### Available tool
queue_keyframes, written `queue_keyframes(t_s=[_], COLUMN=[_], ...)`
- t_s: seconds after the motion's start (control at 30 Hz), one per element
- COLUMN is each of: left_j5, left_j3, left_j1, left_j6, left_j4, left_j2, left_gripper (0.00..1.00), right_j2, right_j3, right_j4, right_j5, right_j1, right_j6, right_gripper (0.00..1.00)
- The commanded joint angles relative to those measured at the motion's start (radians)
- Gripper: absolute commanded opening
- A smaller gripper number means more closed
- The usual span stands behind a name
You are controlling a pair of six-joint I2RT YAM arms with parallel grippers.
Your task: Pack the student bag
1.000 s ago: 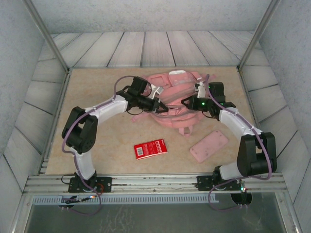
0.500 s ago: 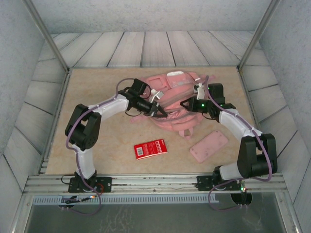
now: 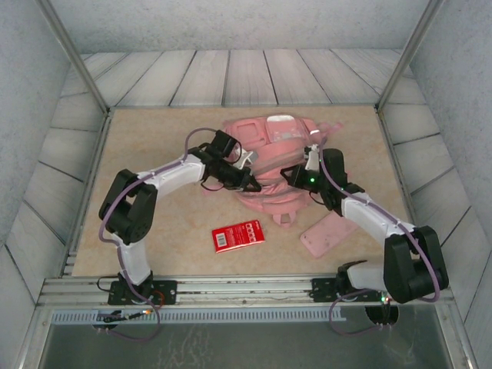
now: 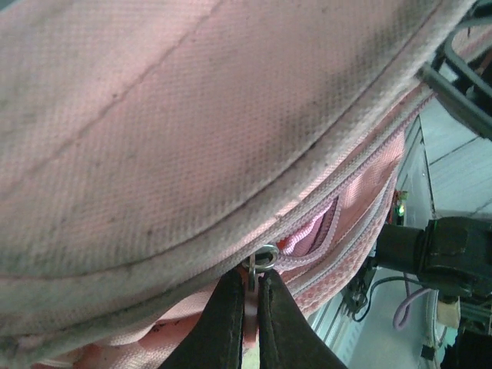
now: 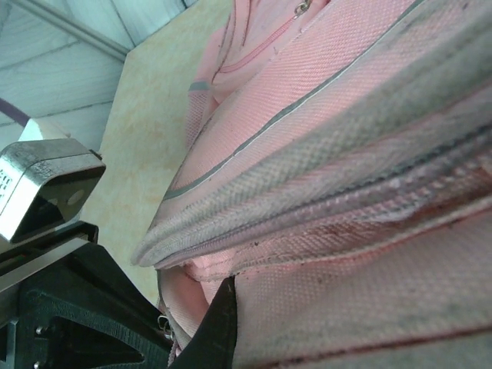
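Evidently early: the bag (image 3: 273, 142) lies mid-way on the bench (image 3: 154, 146), zip barely parted, left hand (image 4: 247, 288) pinched on the zip pull (image 4: 261, 257), right hand (image 3: 290, 174) closed against its seam, red book (image 3: 237, 235) and pink case (image 3: 330, 233) unpacked.

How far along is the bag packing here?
Done: nothing visibly packed. In hand: on the large pink fabric backpack, left gripper pinches the zip pull, right gripper clamps fabric; zip partly open. Left: flat red booklet and flat pink rectangular case lie outside.
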Motion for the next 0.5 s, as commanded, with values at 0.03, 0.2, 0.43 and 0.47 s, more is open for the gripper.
queue_keyframes(t_s=[0.03, 0.2, 0.43, 0.47], left_j5=[-0.144, -0.141, -0.144, -0.144], left_j3=[0.011, 0.011, 0.005, 0.007], left_j1=[0.013, 0.014, 0.017, 0.016], left_j6=[-0.063, -0.076, -0.1, -0.099], left_j4=[0.106, 0.131, 0.182, 0.186], left_j2=[-0.045, -0.056, -0.07, -0.068], left_gripper=[0.0, 0.0, 0.0, 0.0], right_j2=[-0.026, 0.078, 0.064, 0.05], right_j3=[0.065, 0.29, 0.351, 0.349], right_j4=[-0.007, -0.425, -0.667, -0.679], right_j5=[0.034, 0.024, -0.051, -0.062], right_j1=[0.015, 0.013, 0.014, 0.014], right_j6=[0.006, -0.133, -0.139, -0.124], right_gripper=[0.14, 0.42, 0.58, 0.59])
